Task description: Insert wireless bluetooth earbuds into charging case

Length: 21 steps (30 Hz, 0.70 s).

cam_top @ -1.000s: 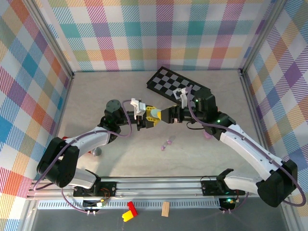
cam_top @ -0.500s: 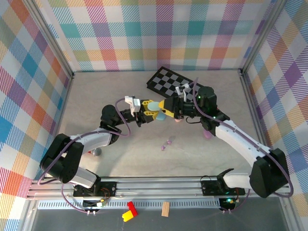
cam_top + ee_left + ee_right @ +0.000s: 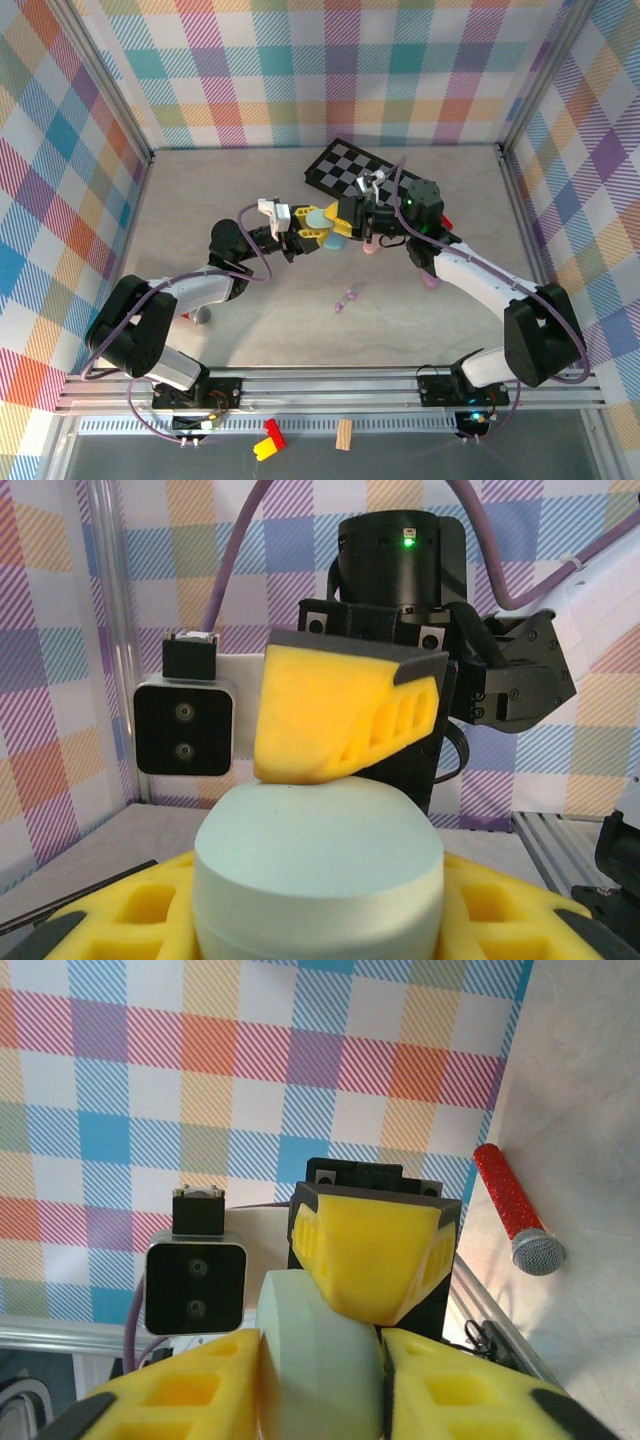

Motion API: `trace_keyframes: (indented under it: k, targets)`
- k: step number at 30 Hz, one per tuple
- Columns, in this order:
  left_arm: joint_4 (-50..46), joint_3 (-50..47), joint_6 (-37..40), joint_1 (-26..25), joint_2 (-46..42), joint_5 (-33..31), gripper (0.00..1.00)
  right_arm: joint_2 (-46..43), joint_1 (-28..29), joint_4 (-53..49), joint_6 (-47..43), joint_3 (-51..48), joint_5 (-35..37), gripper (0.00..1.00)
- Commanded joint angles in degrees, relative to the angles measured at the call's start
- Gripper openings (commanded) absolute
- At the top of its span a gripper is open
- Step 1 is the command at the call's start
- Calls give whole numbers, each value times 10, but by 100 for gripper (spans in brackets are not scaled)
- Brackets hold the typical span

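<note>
Earbuds (image 3: 346, 301) are the two tiny purple bits sitting on the bare table (image 3: 260, 180), out in front of the arms and well apart from both claws. One lies just up and right of the other, so the pair runs on a slight diagonal. They're way too small in the overhead shot to tell which way either bud points or where its long axis goes.

The action is up in the air, around the mint case (image 3: 318, 865). The left gripper (image 3: 311, 232) is clamped on it, yellow pads on both sides. The right gripper (image 3: 341, 222) comes in from the opposite side, and its wrist view shows the case wedged between its pads too, so it looks closed on it.

My guess is one claw steadies the body while the other works the lid open. No seam is visible, so I can't tell which way it opens.

Farther out are a pink piece (image 3: 368, 250) and a purple case (image 3: 432, 282).
</note>
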Motion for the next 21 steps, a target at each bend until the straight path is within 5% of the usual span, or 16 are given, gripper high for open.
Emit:
trace_keyframes:
  k: [1,6,14,21]
  targets:
    - [23,8,4,3,14,4,0,-7,3,46,15,-9,-8,22]
    - [19,-6,24,3,9,-29,23,-25,0,7,-15,-12,10,19]
    - [-7,-29,29,12,-22,-31,89,-40,-33,-82,-67,-42,59,18]
    - [-93,-74,66,22,-94,-44,100,-34,-52,-228,-203,-63,129,20]
